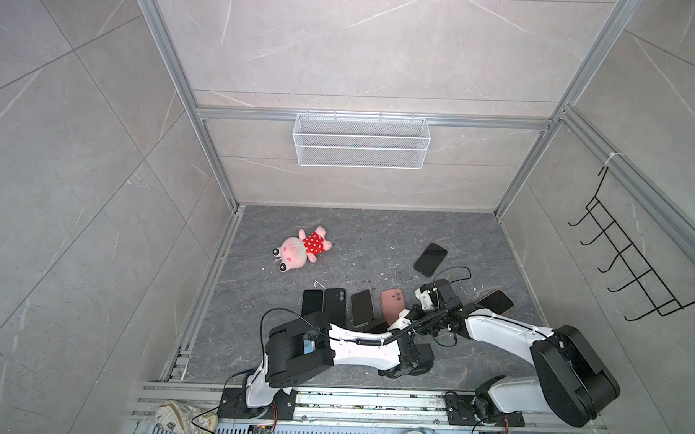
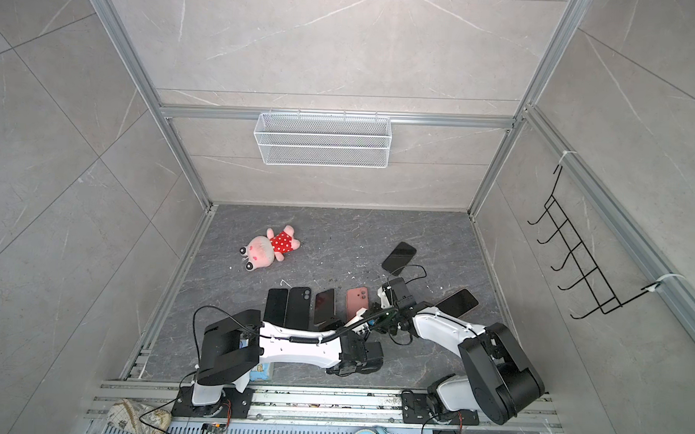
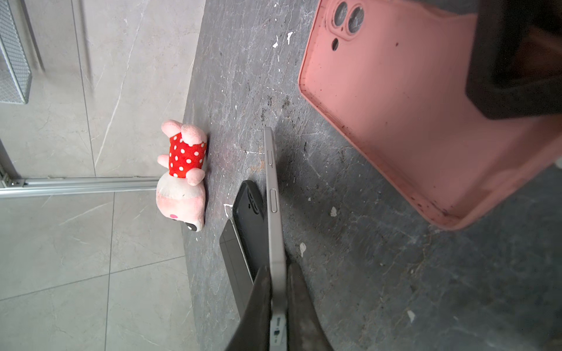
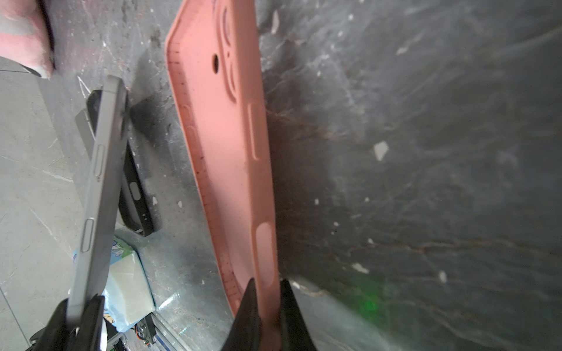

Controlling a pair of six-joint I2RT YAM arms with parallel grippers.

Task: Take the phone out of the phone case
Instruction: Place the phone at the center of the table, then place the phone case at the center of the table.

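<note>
The left arm (image 1: 357, 347) and right arm (image 1: 505, 331) look alike: smooth white shells dotted with small dark screw holes, set between bulky black joint housings (image 1: 293, 355). A black ribbed cable (image 1: 375, 341) follows the left arm's shell. Each arm stands on a black base plate (image 1: 232, 405) with thin red wires (image 1: 274, 413). The left hand (image 3: 278, 266) has dark, tapered fingers (image 3: 258, 304).

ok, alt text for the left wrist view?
Left pincer shut on the edge of a grey phone, held edge-on over a dark table. A pink case hangs apart from it, and a pink plush lies further off.
</note>
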